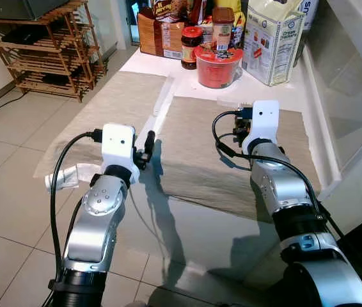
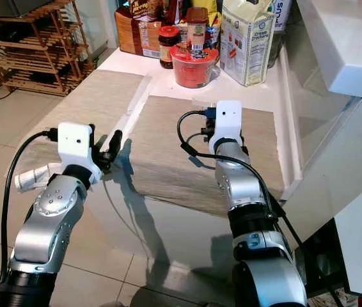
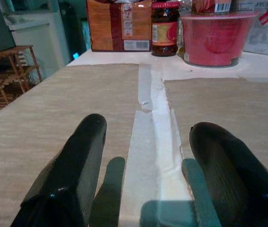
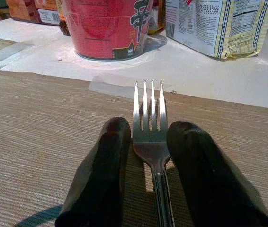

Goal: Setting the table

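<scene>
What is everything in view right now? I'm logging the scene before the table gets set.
Placemats: two, beige, side by side on the white table.
Fork: one, silver, between the right gripper's fingers, over the right placemat.
Noodle cup: one, red, at the table's far end.
Jar: one, red-lidded, beside the cup.
Bag: one, white, right of the cup.
Shelf rack: one, wooden, on the floor at left.
Left gripper: open, empty.
Right gripper: around the fork.

Red noodle cup [image 1: 218, 66], wooden rack [image 1: 47, 48]
</scene>
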Motion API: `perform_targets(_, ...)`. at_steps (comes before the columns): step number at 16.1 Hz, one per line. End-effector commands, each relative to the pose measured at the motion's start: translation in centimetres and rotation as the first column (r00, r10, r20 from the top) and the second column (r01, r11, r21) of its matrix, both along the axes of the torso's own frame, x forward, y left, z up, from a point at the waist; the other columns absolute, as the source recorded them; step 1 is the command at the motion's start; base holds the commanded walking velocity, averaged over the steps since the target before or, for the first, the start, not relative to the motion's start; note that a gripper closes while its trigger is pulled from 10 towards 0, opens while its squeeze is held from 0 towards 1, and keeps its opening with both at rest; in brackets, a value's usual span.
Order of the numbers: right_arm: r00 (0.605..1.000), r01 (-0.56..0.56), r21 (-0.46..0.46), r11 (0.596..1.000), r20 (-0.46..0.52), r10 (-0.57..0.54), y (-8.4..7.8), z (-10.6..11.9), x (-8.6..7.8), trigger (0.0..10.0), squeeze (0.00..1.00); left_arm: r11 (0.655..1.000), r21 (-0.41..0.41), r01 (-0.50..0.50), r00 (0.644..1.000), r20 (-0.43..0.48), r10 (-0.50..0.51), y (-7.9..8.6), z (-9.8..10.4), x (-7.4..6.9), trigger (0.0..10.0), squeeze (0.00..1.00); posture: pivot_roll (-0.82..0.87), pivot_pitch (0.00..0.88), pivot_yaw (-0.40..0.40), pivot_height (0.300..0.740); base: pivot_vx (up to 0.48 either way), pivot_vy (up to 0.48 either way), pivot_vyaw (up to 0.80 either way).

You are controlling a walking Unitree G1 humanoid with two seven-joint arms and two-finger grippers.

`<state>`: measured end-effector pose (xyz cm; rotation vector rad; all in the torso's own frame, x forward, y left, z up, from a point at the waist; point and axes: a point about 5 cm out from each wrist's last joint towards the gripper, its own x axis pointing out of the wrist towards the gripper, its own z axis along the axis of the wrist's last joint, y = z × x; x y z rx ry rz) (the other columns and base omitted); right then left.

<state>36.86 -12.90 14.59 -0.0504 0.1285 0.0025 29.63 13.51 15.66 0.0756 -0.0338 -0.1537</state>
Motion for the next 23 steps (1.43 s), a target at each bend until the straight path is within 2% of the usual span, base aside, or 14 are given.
perform_targets(1, 0.982, 0.045, -0.01, 0.999, -0.183, -0.046, -1.1, -4.3, -1.4, 0.0, 0.0, 1.0, 0.006, 0.004, 1.0, 0.003, -0.004, 0.1, 0.3, 0.1, 10.0, 0.0, 0.05, 0.068, 0.056, 0.74, 0.0, 0.0, 0.0)
perform_targets(4, 0.991, 0.039, -0.031, 0.999, -0.123, -0.043, -1.1, -3.7, -1.4, 0.0, 0.0, 1.0, 0.005, 0.004, 1.0, 0.001, -0.004, 0.0, 0.3, 0.1, 10.0, 0.0, 0.05, 0.067, 0.055, 0.74, 0.0, 0.0, 0.0)
perform_targets(6, 0.998, 0.01, -0.105, 0.994, 0.063, -0.004, -0.3, -1.0, -1.3, 0.0, 0.0, 1.0, 0.005, 0.004, 1.0, 0.0, -0.004, 0.0, 0.3, 0.1, 10.0, 0.0, 0.05, 0.069, 0.059, 0.74, 0.0, 0.0, 0.0)
perform_targets(8, 0.989, -0.003, -0.128, 0.992, 0.145, 0.022, 0.1, 0.5, -1.4, 0.0, 0.0, 1.0, 0.005, 0.007, 1.0, 0.0, -0.007, 0.0, 0.3, 0.2, 10.0, 0.0, 0.04, 0.071, 0.062, 0.74, 0.0, 0.0, 0.0)
perform_targets(11, 0.979, -0.001, -0.132, 0.991, 0.204, 0.028, 0.3, 1.8, -1.5, 0.0, 0.0, 1.0, 0.005, 0.01, 1.0, 0.001, -0.01, -0.1, 0.3, 0.3, 10.0, 0.0, 0.04, 0.071, 0.061, 0.74, 0.0, 0.0, 0.0)
perform_targets(13, 0.978, 0.009, -0.135, 0.991, 0.21, 0.02, 0.1, 2.0, -1.4, 0.0, 0.0, 1.0, 0.005, 0.01, 1.0, 0.002, -0.01, -0.2, 0.3, 0.3, 10.0, 0.0, 0.04, 0.07, 0.06, 0.74, 0.0, 0.0, 0.0)
perform_targets(15, 0.965, -0.018, -0.12, 0.993, 0.259, 0.049, 0.3, 2.8, -1.5, 0.0, 0.0, 1.0, 0.003, 0.009, 1.0, 0.004, -0.009, -0.2, 0.4, 0.3, 10.0, 0.0, 0.04, 0.067, 0.058, 0.74, 0.0, 0.0, 0.0)
perform_targets(18, 0.956, -0.018, -0.152, 0.988, 0.288, 0.062, 0.6, 3.7, -1.4, 0.0, 0.0, 1.0, 0.003, 0.009, 1.0, 0.006, -0.009, -0.2, 0.4, 0.3, 10.0, 0.0, 0.05, 0.065, 0.058, 0.74, 0.0, 0.0, 0.0)
perform_targets(19, 0.958, -0.011, -0.16, 0.987, 0.282, 0.057, 0.7, 3.8, -1.3, 10.0, 0.0, 1.0, 0.003, 0.009, 1.0, 0.006, -0.009, -0.2, 0.4, 0.3, 10.0, 0.0, 0.05, 0.062, 0.057, 0.74, 0.0, 0.0, 0.0)
perform_targets(20, 0.959, -0.011, -0.16, 0.987, 0.279, 0.056, 0.7, 3.9, -1.3, 10.0, 0.0, 1.0, 0.003, 0.009, 1.0, 0.006, -0.009, -0.2, 0.4, 0.3, 10.0, 0.0, 0.05, 0.062, 0.057, 0.74, 0.0, 0.0, 0.0)
perform_targets(21, 0.954, -0.02, -0.133, 0.991, 0.294, 0.059, 0.9, 4.6, -1.4, 10.0, 1.0, 1.0, 0.003, 0.009, 1.0, 0.006, -0.009, -0.2, 0.4, 0.3, 10.0, 0.0, 0.04, 0.059, 0.057, 0.74, 0.0, 0.0, 0.0)
perform_targets(23, 0.95, -0.016, -0.109, 0.994, 0.308, 0.049, 0.8, 5.4, -1.4, 10.0, 1.0, 1.0, 0.002, 0.011, 1.0, 0.006, -0.011, -0.3, 0.4, 0.3, 10.0, 0.0, 0.04, 0.056, 0.056, 0.74, 0.0, 0.0, 0.0)
